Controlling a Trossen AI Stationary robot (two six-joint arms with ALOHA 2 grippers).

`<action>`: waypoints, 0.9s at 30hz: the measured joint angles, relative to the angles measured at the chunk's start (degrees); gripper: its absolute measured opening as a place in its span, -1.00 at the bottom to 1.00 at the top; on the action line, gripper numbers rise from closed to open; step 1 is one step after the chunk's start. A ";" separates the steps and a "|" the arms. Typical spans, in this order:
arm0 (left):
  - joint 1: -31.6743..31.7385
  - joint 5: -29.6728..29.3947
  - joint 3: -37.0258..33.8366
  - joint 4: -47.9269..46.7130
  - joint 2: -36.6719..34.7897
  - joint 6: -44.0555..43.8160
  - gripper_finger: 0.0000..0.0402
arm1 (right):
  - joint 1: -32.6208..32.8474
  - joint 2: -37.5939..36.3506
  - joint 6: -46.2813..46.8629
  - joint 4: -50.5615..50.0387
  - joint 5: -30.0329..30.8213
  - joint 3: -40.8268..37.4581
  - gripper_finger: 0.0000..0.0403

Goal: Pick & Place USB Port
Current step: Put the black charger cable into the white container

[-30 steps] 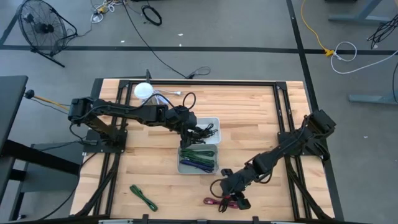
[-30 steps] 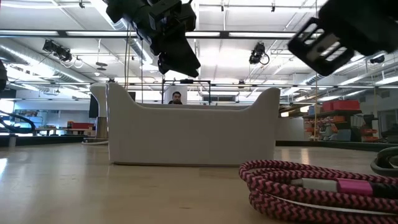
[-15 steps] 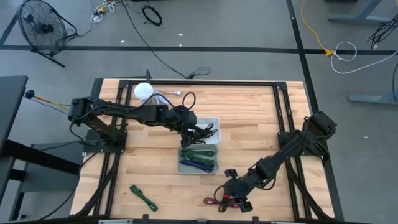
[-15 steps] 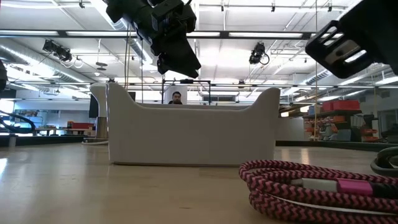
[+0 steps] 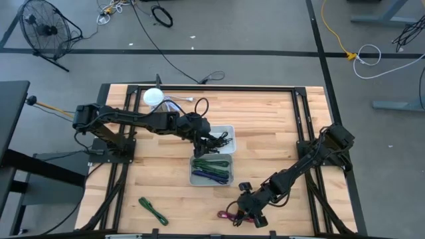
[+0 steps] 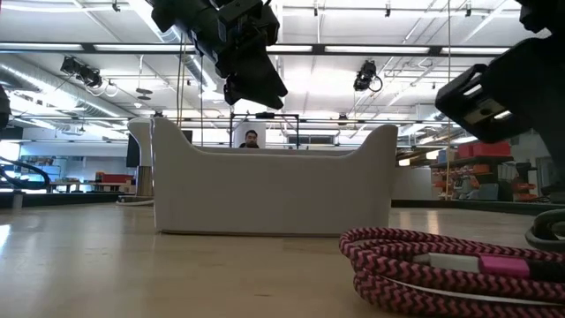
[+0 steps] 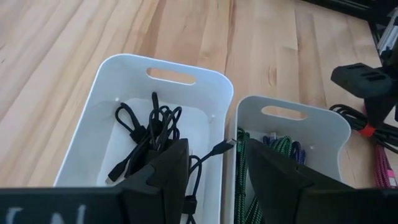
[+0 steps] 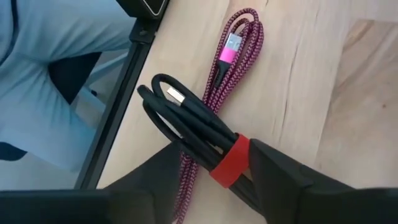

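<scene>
My left gripper [image 5: 207,139] hangs open above the white bin [image 7: 93,134] that holds loose black cables [image 7: 149,127]. One black plug [image 7: 225,147] lies across the rim toward the second white bin [image 7: 339,134], which holds green and purple cables [image 7: 283,149]. My right gripper [image 5: 248,211] is open near the table's near edge. Its fingers stand on either side of a black cable bundle [image 8: 186,121], over the bundle's red strap [image 8: 229,159], and it hangs above the table in the low view. A pink braided cable [image 8: 231,56] lies beside the bundle.
A green cable [image 5: 153,211] lies on the table's near left part. A white round object [image 5: 153,97] sits at the far edge. In the low view the pink cable [image 6: 441,265] lies in front of the bin's wall [image 6: 274,190]. Black frame rails [image 5: 309,133] run along the sides.
My right gripper has moved down and toward the table's near edge, over the black bundle and pink cable. In the low view it has dropped lower on the right side. The cables and bins have stayed in place.
</scene>
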 joint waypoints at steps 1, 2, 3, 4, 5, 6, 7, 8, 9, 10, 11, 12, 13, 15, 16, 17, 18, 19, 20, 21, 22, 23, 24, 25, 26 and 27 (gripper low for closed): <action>0.00 -0.01 0.00 0.10 0.00 0.00 -0.17 | 0.01 0.00 -0.21 -0.02 -0.01 0.00 -0.03; 0.00 -0.01 0.00 0.25 0.00 0.00 -0.17 | 0.02 0.00 -0.33 -0.09 -0.04 0.00 0.01; 0.00 0.00 0.00 0.48 0.00 -0.02 -0.17 | 0.02 0.00 -0.33 -0.21 -0.21 0.00 0.05; 0.01 -0.01 0.00 0.54 0.00 -0.02 -0.17 | 0.02 0.00 -0.28 -0.34 -0.21 0.00 0.08; 0.00 0.00 0.00 0.54 0.00 -0.01 -0.17 | 0.04 0.00 -0.28 -0.56 -0.21 0.00 0.10; 0.00 -0.01 0.00 0.51 0.00 -0.01 -0.17 | 0.17 0.00 -0.28 -0.97 -0.21 0.00 0.12; 0.00 -0.01 0.00 0.51 0.00 -0.02 -0.17 | 0.25 0.00 -0.30 -1.46 -0.21 0.00 0.14; 0.00 -0.01 0.00 0.54 0.00 -0.01 -0.17 | 0.33 0.00 -0.40 -1.80 -0.08 0.00 0.15; 0.00 -0.01 0.00 0.54 0.00 0.00 -0.17 | 0.49 0.00 -0.52 -2.10 0.39 0.00 0.16; 0.02 -0.01 0.00 0.58 0.00 -0.02 -0.17 | 0.60 0.00 -0.65 -2.35 1.14 0.00 0.16; 0.00 -0.01 0.00 0.77 0.00 0.00 -0.17 | 0.64 0.00 -1.21 -2.50 2.17 0.00 0.16; 0.00 -0.01 0.00 1.00 0.00 0.04 -0.17 | 0.66 0.00 -1.63 -2.45 3.08 0.00 0.16; 0.00 -0.18 0.00 1.21 0.00 0.04 -0.17 | 0.68 0.00 -1.84 -2.08 3.91 0.00 0.15; 0.00 -0.94 0.00 1.60 0.00 0.07 -0.17 | 0.66 0.00 -2.03 -1.31 4.92 0.00 0.15; 0.00 -1.27 0.00 1.64 0.00 0.07 -0.17 | 0.66 0.00 -2.03 -1.19 5.01 0.00 0.15; 0.02 -1.47 0.00 1.65 0.00 0.07 -0.17 | 0.66 0.00 -2.04 -1.25 4.99 0.00 0.15; 0.02 -1.50 0.00 1.63 0.00 0.09 -0.17 | 0.64 0.00 -2.03 -1.47 4.98 0.00 0.15; 0.02 -1.50 0.00 1.63 0.00 0.11 -0.17 | 0.63 0.00 -2.02 -1.80 4.97 0.00 0.15; 0.02 -1.50 0.00 1.63 0.00 0.11 -0.17 | 0.64 0.00 -1.87 -2.10 4.91 0.00 0.15; 0.00 -1.50 0.00 1.65 0.00 0.11 -0.17 | 0.73 0.09 -1.55 -2.36 4.67 0.00 0.15; 0.00 -1.50 0.00 1.65 0.00 0.13 -0.17 | 0.76 0.43 -1.56 -2.24 4.34 0.00 0.15; 0.00 -1.50 0.00 1.65 0.00 0.17 -0.17 | 0.81 0.83 -1.56 -2.09 4.10 0.00 0.15; 0.00 -1.50 0.00 1.64 0.00 0.17 -0.17 | 0.97 1.29 -1.57 -2.17 4.14 0.00 0.15; 0.02 -1.50 0.00 1.64 0.00 0.17 -0.17 | 1.01 1.98 -1.57 -1.85 4.14 0.00 0.15; 0.02 -1.50 0.00 1.64 0.00 0.20 -0.17 | 1.01 2.68 -1.60 -1.09 4.06 0.00 0.15; 0.01 -1.50 0.00 1.65 0.00 0.20 -0.17 | 0.99 3.36 -1.60 -0.57 3.77 0.02 0.15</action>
